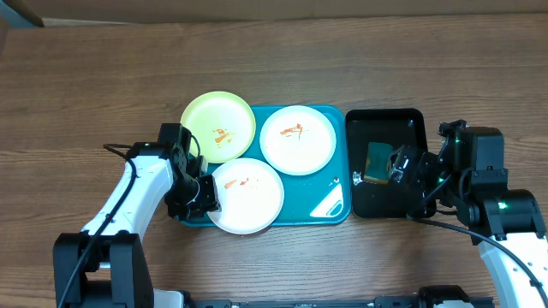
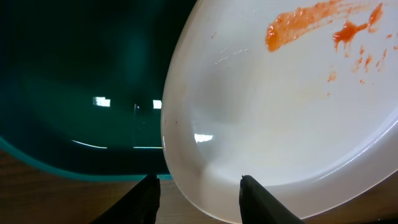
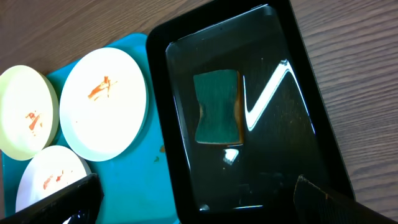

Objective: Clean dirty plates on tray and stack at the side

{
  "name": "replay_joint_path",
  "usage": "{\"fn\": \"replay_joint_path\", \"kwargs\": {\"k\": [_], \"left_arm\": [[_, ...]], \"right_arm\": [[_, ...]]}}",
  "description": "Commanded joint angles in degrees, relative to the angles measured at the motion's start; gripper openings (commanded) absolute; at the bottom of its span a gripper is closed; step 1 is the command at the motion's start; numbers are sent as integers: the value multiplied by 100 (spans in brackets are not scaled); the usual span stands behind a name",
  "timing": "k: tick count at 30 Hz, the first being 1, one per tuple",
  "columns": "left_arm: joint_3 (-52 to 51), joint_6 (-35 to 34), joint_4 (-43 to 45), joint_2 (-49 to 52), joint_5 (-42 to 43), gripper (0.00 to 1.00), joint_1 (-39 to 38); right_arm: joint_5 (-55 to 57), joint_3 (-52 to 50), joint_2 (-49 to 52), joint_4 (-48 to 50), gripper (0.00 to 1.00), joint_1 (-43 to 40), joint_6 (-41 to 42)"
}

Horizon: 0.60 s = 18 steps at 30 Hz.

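1. Plates (image 1: pixel 247 195) up first, three of them on the turquoise tray (image 1: pixel 330 205), and the near white plate (image 1: pixel 257 201) hangs over the tray's front rim, with orange-red smears on its face.
2. Left tool (image 2: pixel 199 196) is right at that plate's left edge. Its jaws stand apart either side of the rim, one finger outside and one over the plate's inner face, with no pinch on it yet.
3. Across to the right tool (image 3: pixel 199 199), spread wide and grasping nothing, above the right part of the black tray (image 1: pixel 411 120).
4. In that black tray lies a green sponge (image 3: pixel 217 106), flat, just beside the turquoise tray's right rim.
5. Further back, the far white plate (image 1: pixel 297 139) sits on the tray's far half, smeared orange in the middle.
6. Far left, the yellow-green plate (image 1: pixel 218 127) overhangs the tray's far-left corner, smeared too, its edge meeting the near white plate.
7. Wooden desk (image 1: pixel 86 85) carries it all.
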Motion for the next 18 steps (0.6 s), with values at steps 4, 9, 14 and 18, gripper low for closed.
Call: {"fn": "replay_joint_path", "kwargs": {"k": [4,9,14,18], "left_arm": [[33,-17,-11,42,22,47,-37],[-214,-164,299,44,22,47,-37],[-223,-166,396,44,4,43,-37],[-223,-166,411,44,2,45,-37]], "right_arm": [[-9,162,-20,24,100,-11,4],[-9,162,-17,28,100,-11,4],[-9,162,-20,13,100,-11,4],[-11,162,-17,0,100,-11,4]]}}
